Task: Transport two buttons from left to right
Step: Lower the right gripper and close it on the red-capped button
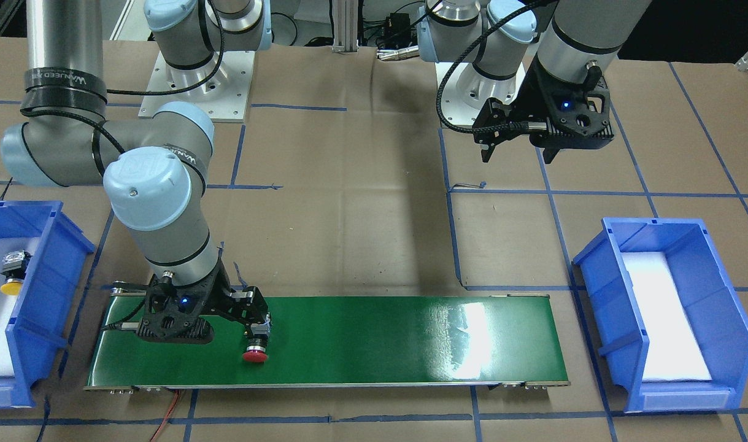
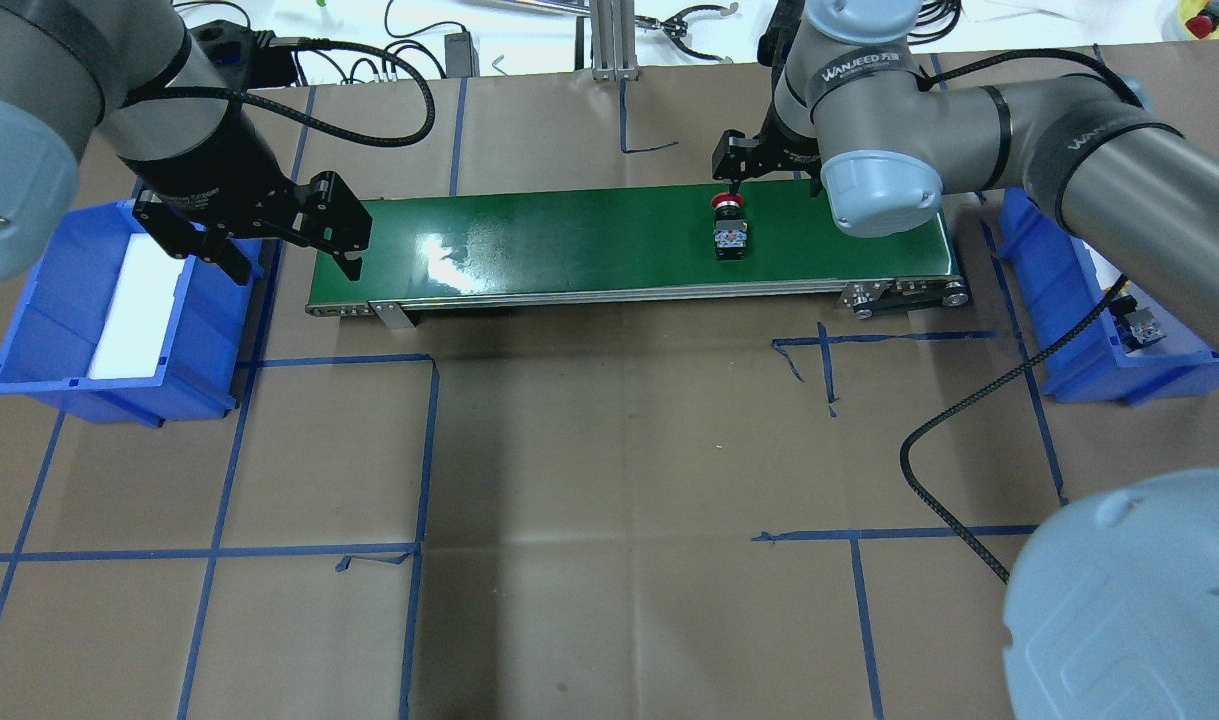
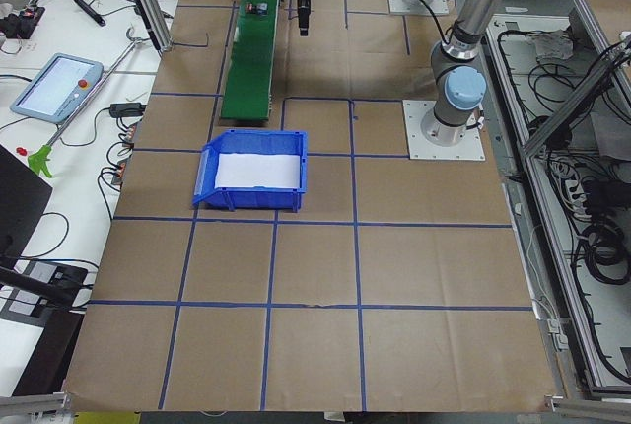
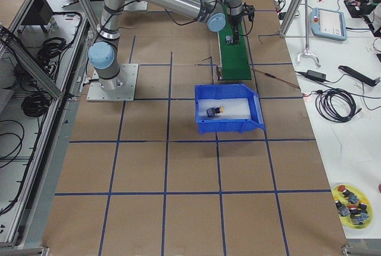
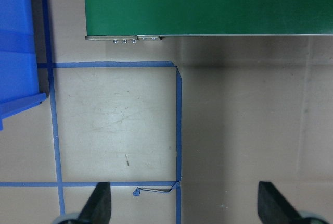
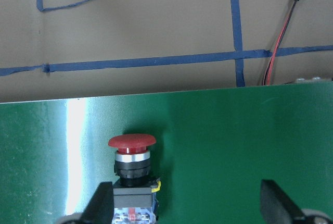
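One red button [image 6: 131,166] lay on the green belt [image 2: 569,240] right at my right hand [image 6: 187,203] — spread wide, gripping nothing — its long axis across the belt, cap away from my base. My left hand [image 2: 297,262], likewise released, hung well apart at the belt's other end; the yellow button [image 1: 11,276] sat in the right-side bin [image 1: 57,245].

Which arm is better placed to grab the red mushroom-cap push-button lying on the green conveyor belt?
Right. Its open tool hangs directly over the red mushroom-cap push-button, which lies within its opening in the wrist view. The left tool, also open, hovers off the green conveyor belt's opposite end.
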Robot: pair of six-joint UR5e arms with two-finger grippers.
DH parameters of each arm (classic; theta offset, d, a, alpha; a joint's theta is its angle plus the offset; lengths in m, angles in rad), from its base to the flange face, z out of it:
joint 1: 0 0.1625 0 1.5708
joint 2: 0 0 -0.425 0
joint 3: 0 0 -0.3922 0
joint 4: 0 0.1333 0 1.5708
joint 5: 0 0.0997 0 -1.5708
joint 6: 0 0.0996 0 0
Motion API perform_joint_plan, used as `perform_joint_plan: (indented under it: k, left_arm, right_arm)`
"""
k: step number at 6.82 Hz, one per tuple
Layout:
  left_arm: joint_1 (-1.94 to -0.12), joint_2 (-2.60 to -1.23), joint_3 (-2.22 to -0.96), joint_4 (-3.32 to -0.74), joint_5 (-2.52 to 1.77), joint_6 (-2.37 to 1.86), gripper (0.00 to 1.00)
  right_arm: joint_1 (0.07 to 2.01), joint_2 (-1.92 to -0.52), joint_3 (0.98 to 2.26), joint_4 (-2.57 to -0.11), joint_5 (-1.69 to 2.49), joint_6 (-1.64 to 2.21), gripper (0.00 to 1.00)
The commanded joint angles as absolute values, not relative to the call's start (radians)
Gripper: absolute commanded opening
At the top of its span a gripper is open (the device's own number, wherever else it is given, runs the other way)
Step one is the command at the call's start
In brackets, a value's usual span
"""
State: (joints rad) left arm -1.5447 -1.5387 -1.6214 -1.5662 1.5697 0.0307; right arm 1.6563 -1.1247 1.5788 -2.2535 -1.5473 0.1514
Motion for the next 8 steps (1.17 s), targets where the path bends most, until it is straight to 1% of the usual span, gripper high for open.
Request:
perform_joint_plan:
  k: [1,7,8]
  left_arm:
    - [-1.545,-1.539,-1.621,-1.566,1.568,0.031,1.0]
    - [-1.545,-1.539,-1.621,-1.566,1.566,0.031,1.0]
    - [-1.545,-1.539,-1.621,-1.566,1.566,0.031,1.0]
  right_arm:
    - [1.657,-1.097,1.577,-2.25,-1.546,0.164,0.99]
    - [1.643,-1.052,1.595,-2.249,-1.519,0.173,0.99]
    - [1.632,-1.051,1.595,-2.247,-1.522,0.169,0.92]
